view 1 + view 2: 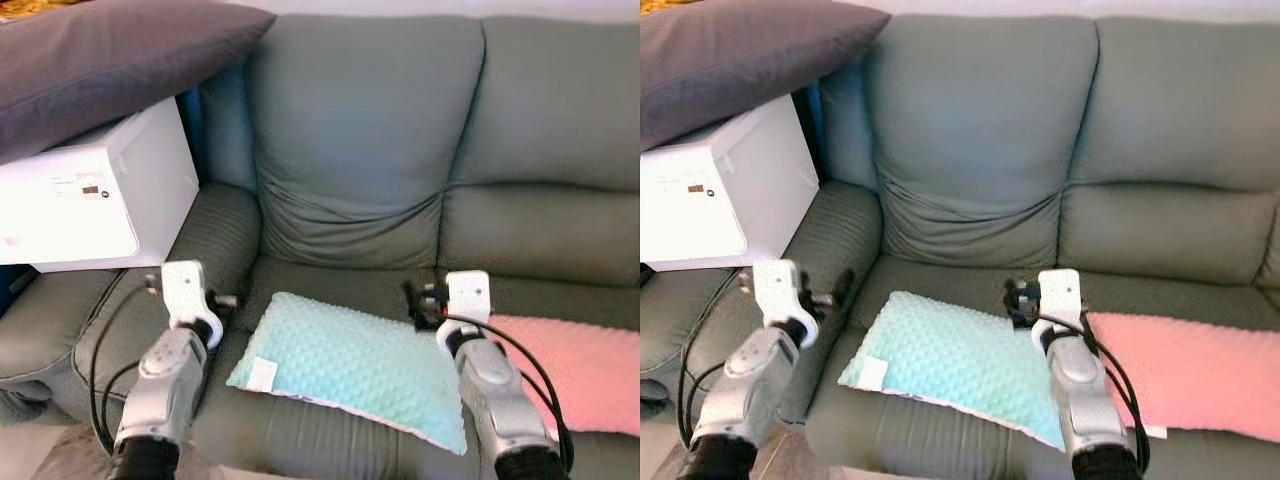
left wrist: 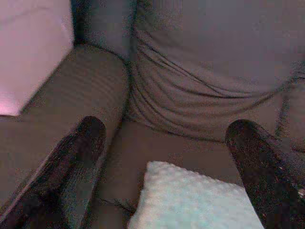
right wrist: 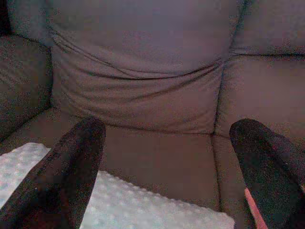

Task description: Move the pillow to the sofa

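The mint dotted pillow (image 1: pixel 350 365) lies flat on the sofa (image 1: pixel 370 150) seat, pink pillow (image 1: pixel 575 370) at its 3 o'clock. My left gripper (image 2: pixel 164 143) and right gripper (image 3: pixel 167 143) flank it, fingers spread, holding nothing. I judge it light, soft and compressible; its corners suit pinching.

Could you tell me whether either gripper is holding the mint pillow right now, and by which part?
Nothing is held. The left gripper and right gripper are both open above the mint pillow, which lies on the sofa seat.
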Robot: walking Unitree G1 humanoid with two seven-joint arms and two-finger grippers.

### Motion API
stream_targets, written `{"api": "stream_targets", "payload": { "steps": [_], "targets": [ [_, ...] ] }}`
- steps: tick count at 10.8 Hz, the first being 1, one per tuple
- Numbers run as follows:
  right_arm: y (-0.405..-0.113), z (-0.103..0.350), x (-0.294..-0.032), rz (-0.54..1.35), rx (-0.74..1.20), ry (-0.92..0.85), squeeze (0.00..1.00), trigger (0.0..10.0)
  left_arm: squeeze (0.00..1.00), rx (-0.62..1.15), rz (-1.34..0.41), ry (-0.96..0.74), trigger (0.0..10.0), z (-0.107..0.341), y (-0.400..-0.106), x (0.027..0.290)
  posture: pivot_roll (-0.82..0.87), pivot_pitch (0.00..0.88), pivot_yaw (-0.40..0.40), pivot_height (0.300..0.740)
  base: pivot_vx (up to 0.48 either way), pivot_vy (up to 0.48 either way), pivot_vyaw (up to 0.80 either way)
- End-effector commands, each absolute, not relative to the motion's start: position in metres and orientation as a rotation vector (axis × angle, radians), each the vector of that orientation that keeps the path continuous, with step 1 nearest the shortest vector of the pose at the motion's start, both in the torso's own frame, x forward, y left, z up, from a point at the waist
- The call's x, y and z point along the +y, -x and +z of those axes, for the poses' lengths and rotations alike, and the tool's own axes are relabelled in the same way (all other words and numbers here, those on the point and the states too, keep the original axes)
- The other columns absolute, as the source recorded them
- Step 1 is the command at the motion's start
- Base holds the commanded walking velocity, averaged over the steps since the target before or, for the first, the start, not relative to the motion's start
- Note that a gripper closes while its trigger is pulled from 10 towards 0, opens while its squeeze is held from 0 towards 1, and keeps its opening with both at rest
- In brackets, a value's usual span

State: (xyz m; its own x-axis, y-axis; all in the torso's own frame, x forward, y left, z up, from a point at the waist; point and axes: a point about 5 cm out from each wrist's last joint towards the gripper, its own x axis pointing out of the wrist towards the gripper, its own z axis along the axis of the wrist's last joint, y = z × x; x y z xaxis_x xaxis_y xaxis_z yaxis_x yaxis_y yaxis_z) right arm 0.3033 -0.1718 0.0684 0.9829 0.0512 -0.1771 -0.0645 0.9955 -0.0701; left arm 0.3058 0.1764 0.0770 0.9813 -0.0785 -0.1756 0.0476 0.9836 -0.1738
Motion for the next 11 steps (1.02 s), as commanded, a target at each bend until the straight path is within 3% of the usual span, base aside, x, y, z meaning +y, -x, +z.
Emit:
{"api": "stream_targets", "payload": {
  "steps": [1, 4, 7, 11],
  "targets": [
    [-0.305, 0.074, -0.174, 0.041, 0.158, 0.084, 0.00, 10.0, 0.00, 0.140, 0.022, 0.140, 10.0, 0.086, -0.310, 0.189, -0.11, 0.000, 0.035, 0.740, 0.000, 0.000, 0.00],
    [-0.298, 0.076, -0.183, -0.019, 0.155, 0.108, 0.00, 10.0, 0.00, 0.092, 0.042, 0.142, 10.0, 0.092, -0.306, 0.191, -0.12, 0.000, 0.031, 0.740, 0.000, 0.000, 0.00],
    [-0.278, 0.042, -0.191, -0.036, 0.283, 0.110, 0.00, 10.0, 0.00, 0.351, 0.061, 0.105, 10.0, 0.022, -0.273, 0.207, -0.13, 0.000, 0.030, 0.740, 0.000, 0.000, 0.00],
    [-0.287, 0.048, -0.194, -0.043, 0.274, 0.111, 0.00, 10.0, 0.00, 0.270, 0.068, 0.198, 10.0, 0.041, -0.296, 0.197, -0.13, 0.000, 0.023, 0.740, 0.000, 0.000, 0.00]
  ]
}}
